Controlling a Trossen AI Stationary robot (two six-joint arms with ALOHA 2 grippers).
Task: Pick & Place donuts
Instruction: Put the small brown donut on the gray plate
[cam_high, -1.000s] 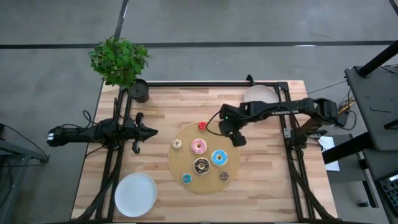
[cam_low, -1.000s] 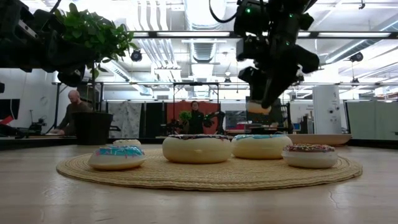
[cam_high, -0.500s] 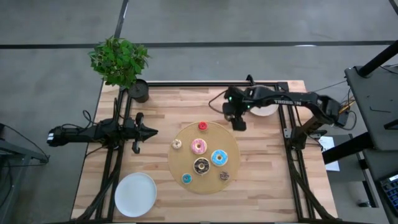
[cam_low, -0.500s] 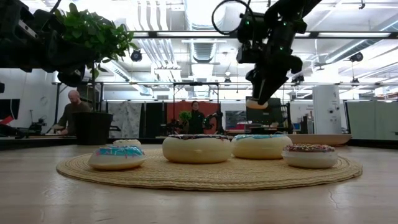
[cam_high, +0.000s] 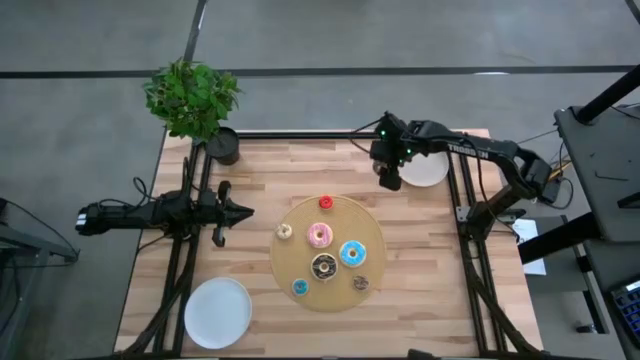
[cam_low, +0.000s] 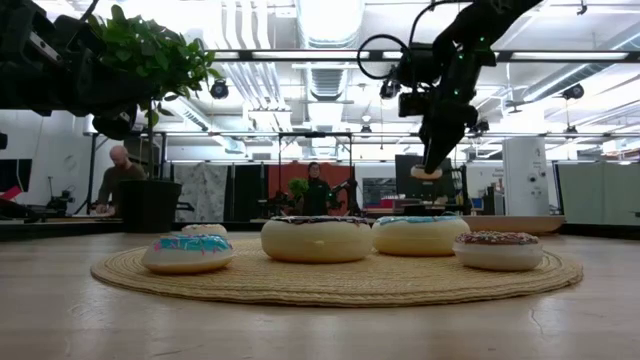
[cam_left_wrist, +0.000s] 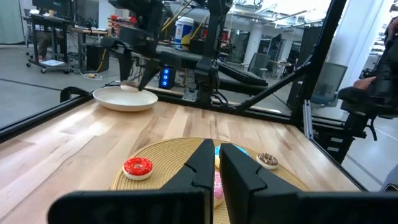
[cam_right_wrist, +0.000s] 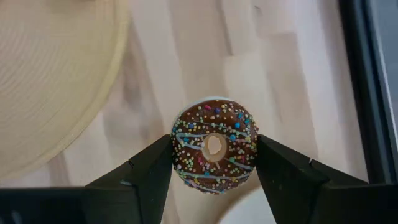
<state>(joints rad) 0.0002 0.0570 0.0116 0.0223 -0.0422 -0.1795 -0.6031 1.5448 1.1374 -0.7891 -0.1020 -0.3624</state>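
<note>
High view: we see the right end effector (cam_high: 391, 178) above the surface (cam_high: 440, 280), beside a white plate (cam_high: 428, 166); seven donuts (cam_high: 320, 236) on the woven mat (cam_high: 372, 222); left end effector (cam_high: 238, 211) idle. Right wrist view: fingers pinch a chocolate sprinkled donut (cam_right_wrist: 214, 147). Left wrist view: left fingers pressed together.

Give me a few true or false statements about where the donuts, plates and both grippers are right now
1. The right gripper holds a chocolate sprinkled donut. True.
2. That gripper hangs over the tan mat. False: it is beside the far white plate, off the mat.
3. The near white plate carries two donuts. False: it carries none.
4. The left gripper is shut, holding nothing. True.
5. The red donut lies on the mat. True.
</note>
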